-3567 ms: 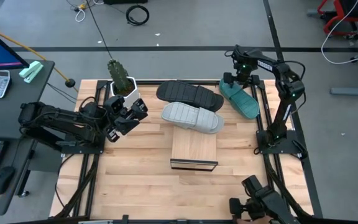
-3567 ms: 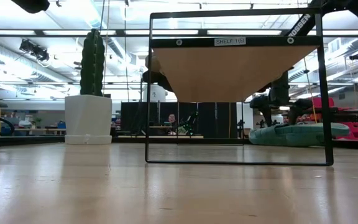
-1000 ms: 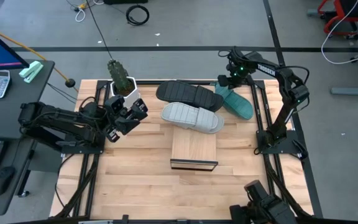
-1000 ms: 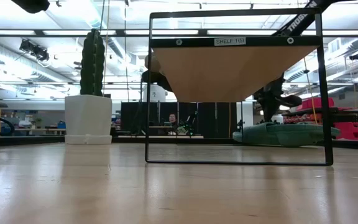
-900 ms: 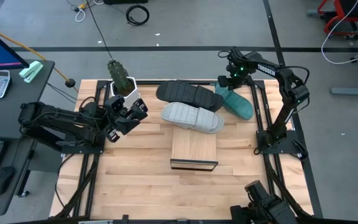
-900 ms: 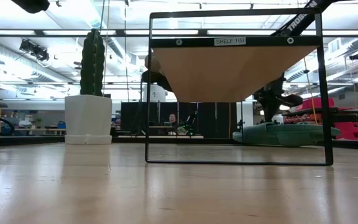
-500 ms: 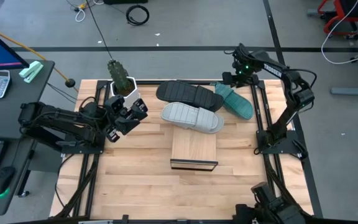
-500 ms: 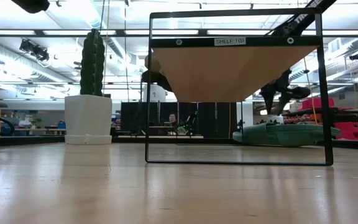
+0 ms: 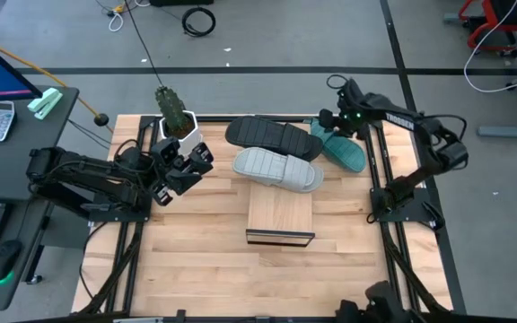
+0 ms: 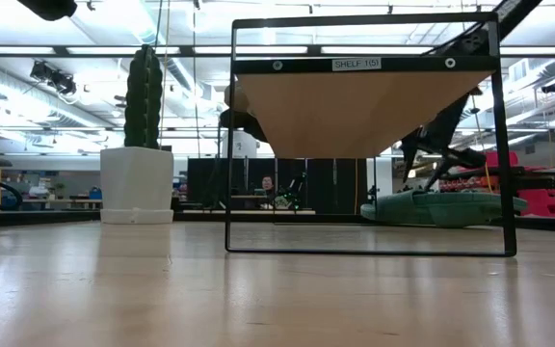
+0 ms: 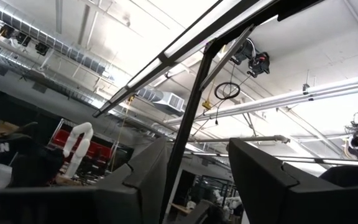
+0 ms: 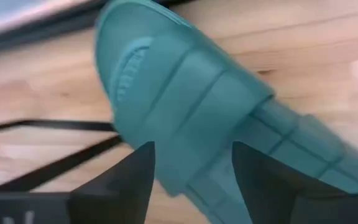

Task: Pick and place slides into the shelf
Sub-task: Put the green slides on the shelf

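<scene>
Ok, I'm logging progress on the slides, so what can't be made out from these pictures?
- Low view: black slide and grey slide hidden behind the shelf.
- High view: right gripper finger gap too small above the teal slide.
- Right wrist view: teal slide's ends cut off.
- Left wrist view: table out of frame.

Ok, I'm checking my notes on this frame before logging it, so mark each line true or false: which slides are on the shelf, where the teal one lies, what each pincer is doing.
1. The teal slide lies on the table, right of the black slide. True.
2. The right pincer grips the teal slide. False: its fingers are open above it, holding nothing.
3. The grey slide rests on the far end of the shelf. True.
4. The left pincer holds the black slide. False: it waits beside the plant, apart from every slide.
</scene>
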`<state>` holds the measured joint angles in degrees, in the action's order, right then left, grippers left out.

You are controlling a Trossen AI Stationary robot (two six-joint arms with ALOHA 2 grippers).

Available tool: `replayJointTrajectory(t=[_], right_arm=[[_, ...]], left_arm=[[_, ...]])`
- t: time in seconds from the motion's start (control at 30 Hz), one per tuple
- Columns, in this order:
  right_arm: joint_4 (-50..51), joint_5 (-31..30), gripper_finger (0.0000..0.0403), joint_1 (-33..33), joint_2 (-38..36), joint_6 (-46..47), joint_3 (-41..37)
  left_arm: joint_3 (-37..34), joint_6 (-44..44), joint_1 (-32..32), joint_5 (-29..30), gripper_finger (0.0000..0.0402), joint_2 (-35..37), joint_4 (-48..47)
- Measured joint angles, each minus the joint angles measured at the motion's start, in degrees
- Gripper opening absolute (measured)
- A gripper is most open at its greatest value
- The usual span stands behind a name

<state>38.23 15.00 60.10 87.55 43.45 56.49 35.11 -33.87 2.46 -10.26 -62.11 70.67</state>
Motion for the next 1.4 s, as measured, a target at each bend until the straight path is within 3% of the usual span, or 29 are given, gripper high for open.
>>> replayJointTrajectory(t=[0.2,0.43,0.77,1.2,1.4], right_arm=[[-5.87,-0.12,0.0184,0.55,-4.15,4.65,-8.3],[-17.72,-0.49,0.0173,-0.2,-8.02,11.99,-14.49],[-21.36,-0.77,0.0172,-0.83,-7.01,15.07,-15.26],[-24.42,-8.18,0.0169,-3.86,-3.06,15.71,-15.16],[-25.17,-10.51,0.0125,-4.5,-2.94,15.56,-15.25]], left_arm=[[0.0,-0.11,0.0,0.0,0.0178,-0.01,-0.01],[0.0,-0.44,0.01,0.01,0.0175,-0.02,0.0],[0.0,-0.48,0.0,0.04,0.0175,0.0,0.0],[0.0,-0.48,0.0,0.04,0.0174,0.0,-0.03],[0.0,-0.48,0.0,0.04,0.0176,-0.01,-0.28]])
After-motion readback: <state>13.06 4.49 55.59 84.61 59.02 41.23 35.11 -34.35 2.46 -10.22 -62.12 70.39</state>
